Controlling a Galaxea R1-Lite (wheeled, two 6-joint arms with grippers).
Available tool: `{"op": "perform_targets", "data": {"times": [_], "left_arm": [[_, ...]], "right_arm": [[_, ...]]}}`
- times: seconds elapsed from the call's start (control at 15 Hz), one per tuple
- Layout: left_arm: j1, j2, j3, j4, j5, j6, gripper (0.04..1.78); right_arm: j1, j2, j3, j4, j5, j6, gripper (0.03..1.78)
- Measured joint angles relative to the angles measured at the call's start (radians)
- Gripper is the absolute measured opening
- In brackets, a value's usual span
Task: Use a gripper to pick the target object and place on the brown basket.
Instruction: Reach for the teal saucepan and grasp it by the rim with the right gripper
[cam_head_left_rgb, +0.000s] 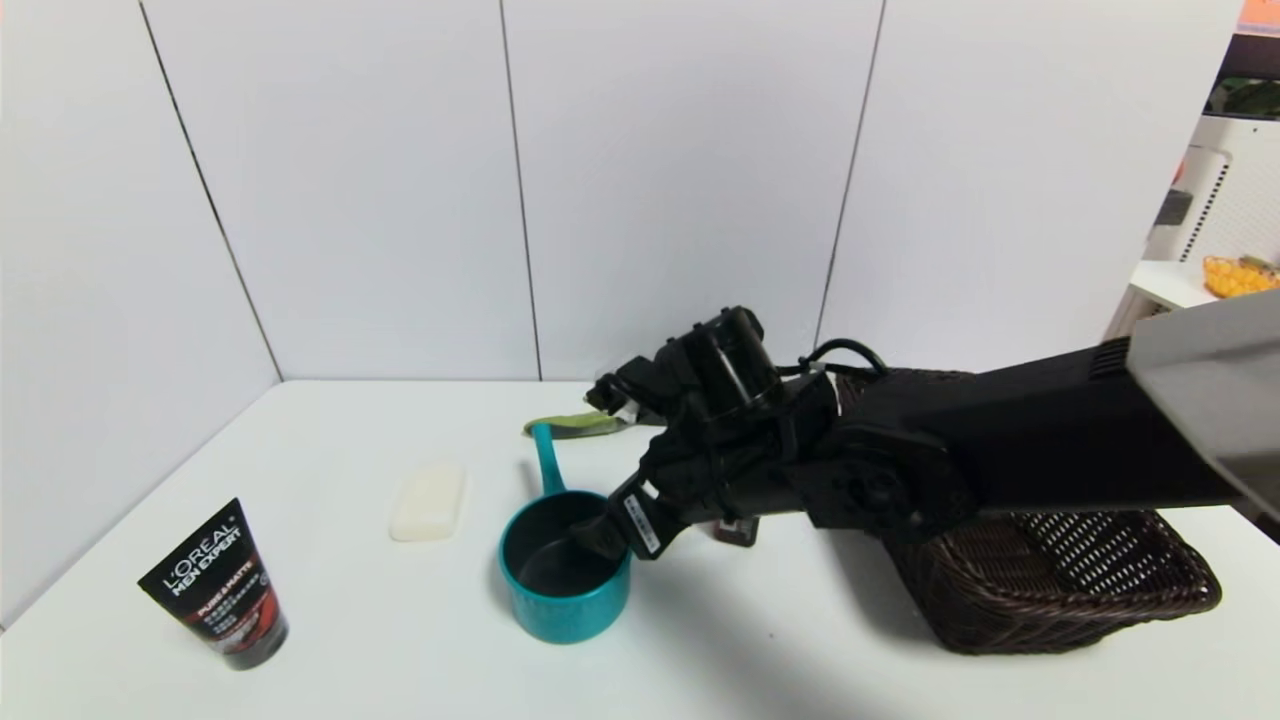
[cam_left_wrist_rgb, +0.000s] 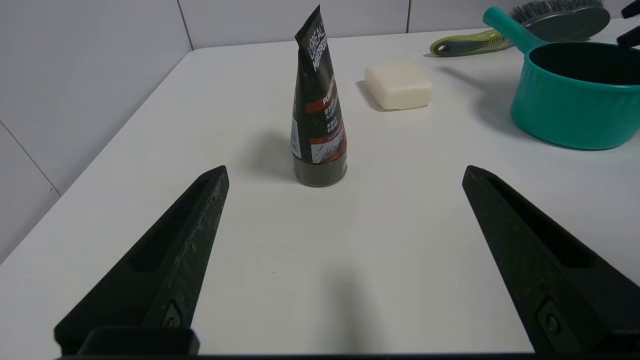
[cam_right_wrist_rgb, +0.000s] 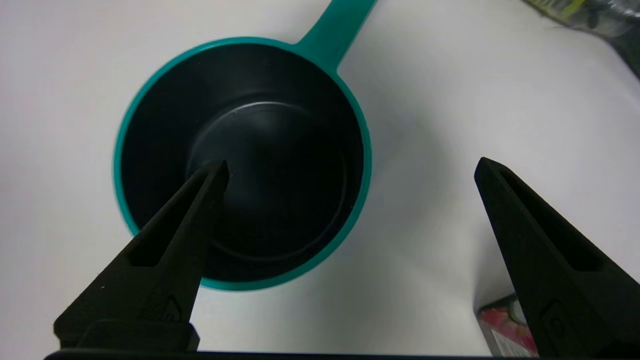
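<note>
Counting what's on the white table (cam_head_left_rgb: 330, 620): one teal saucepan (cam_head_left_rgb: 565, 578), one brown basket (cam_head_left_rgb: 1050, 580), one black L'Oreal tube (cam_head_left_rgb: 215, 585), one pale soap bar (cam_head_left_rgb: 428, 502), one brush with a green handle (cam_head_left_rgb: 575, 425), and one small reddish packet (cam_head_left_rgb: 735, 530) mostly hidden under the arm.

Using the saucepan as the landmark: it sits upright on the table, dark inside and empty, with its straight handle pointing away toward the back wall. The soap bar lies just to its left, the tube stands further out to the left and nearer the front edge, and the brush lies behind it, past the handle tip. The brown basket sits well off to its right; what shows of the inside looks empty, though the arm covers a lot of it.

Right gripper (cam_head_left_rgb: 610, 535) reaches in from the right across the basket, angled down, right at the saucepan's right rim. The claw is spread wide, gripping nothing: in the right wrist view one finger (cam_right_wrist_rgb: 165, 250) hangs over the pan's dark inside and the other over bare table outside the wall.

Left gripper (cam_left_wrist_rgb: 345, 172) hovers low, well to the left of the saucepan, released too, fingers wide apart and aimed at the tube.
</note>
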Motion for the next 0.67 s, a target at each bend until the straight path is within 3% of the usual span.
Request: {"op": "perform_targets", "data": {"times": [0.4,0.67], "left_arm": [[0.0,0.0,0.0,0.0,0.0,0.0,1.69],[0.0,0.0,0.0,0.0,0.0,0.0,1.69]], "right_arm": [[-0.002,0.099,-0.05,-0.012,-0.005,-0.002,1.7],[-0.002,0.115,-0.058,-0.011,-0.004,-0.004,1.12]]}}
